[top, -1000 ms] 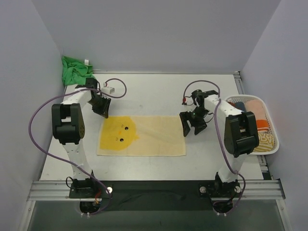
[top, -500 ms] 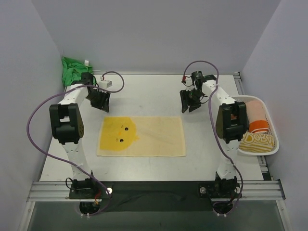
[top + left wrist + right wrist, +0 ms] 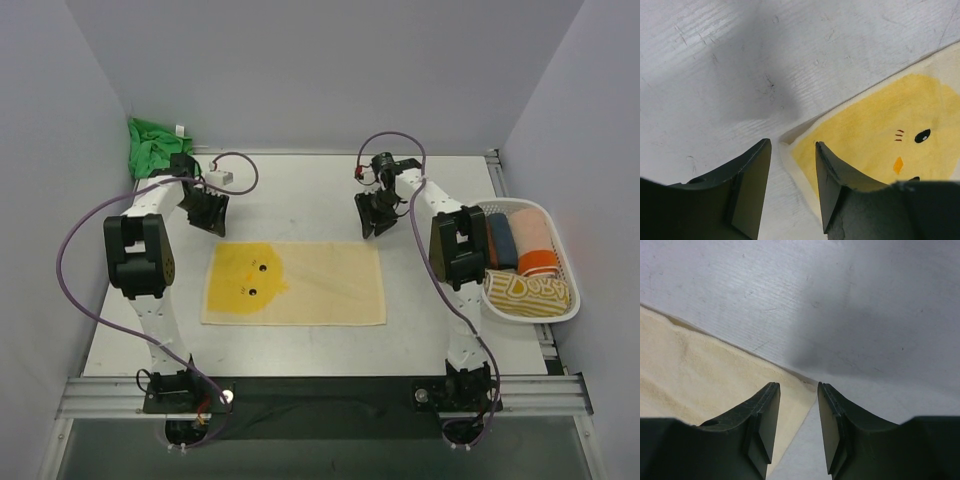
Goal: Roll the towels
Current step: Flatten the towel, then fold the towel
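White worktop [image 3: 300,195] bears the yellow towel [image 3: 294,283] flat at centre, the green towel [image 3: 155,145] bunched in the far-left corner. My left gripper [image 3: 792,150] and right gripper [image 3: 798,390], both parted, should pinch the yellow one's far corners together, level.

Right gripper [image 3: 369,222] — moved from beside the yellow towel's [image 3: 320,285] right edge to above its far right corner. Left gripper [image 3: 208,218] — drawn back slightly, beyond the far left corner. Basket [image 3: 530,319] less covered.
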Available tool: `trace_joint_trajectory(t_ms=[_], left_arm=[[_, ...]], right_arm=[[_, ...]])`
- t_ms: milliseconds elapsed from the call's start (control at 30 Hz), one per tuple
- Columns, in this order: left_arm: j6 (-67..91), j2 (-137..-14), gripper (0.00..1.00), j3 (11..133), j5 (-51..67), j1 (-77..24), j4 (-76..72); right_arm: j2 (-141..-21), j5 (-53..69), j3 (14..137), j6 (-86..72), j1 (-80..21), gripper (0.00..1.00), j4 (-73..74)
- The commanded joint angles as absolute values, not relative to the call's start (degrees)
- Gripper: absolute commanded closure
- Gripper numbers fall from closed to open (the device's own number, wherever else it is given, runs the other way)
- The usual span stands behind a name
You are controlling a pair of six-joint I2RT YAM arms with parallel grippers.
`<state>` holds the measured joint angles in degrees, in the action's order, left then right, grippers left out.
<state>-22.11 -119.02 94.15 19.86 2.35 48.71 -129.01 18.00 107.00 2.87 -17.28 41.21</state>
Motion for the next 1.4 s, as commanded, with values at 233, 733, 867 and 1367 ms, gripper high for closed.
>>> trace_joint_trajectory(t_ms=[233, 733, 867, 1367], left_arm=[[-23.5, -120.5, 0.49, 94.1, 18.2, 2.6, 49.0], [-22.9, -122.0, 0.52, 95.5, 18.8, 2.5, 48.8], [-22.9, -122.6, 0.57, 96.2, 19.5, 2.7, 49.0], [-23.3, -123.7, 0.78, 96.2, 20.3, 2.5, 49.5]], right_arm=[[-130.6, 16.7, 106.3, 3.0, -17.3, 0.63, 43.3], [-129.0, 17.8, 103.3, 3.3, -17.2, 0.92, 43.4], [-129.1, 18.1, 104.1, 3.2, -16.3, 1.00, 43.4], [-128.6, 17.5, 105.5, 3.9, -15.1, 1.00, 43.3]])
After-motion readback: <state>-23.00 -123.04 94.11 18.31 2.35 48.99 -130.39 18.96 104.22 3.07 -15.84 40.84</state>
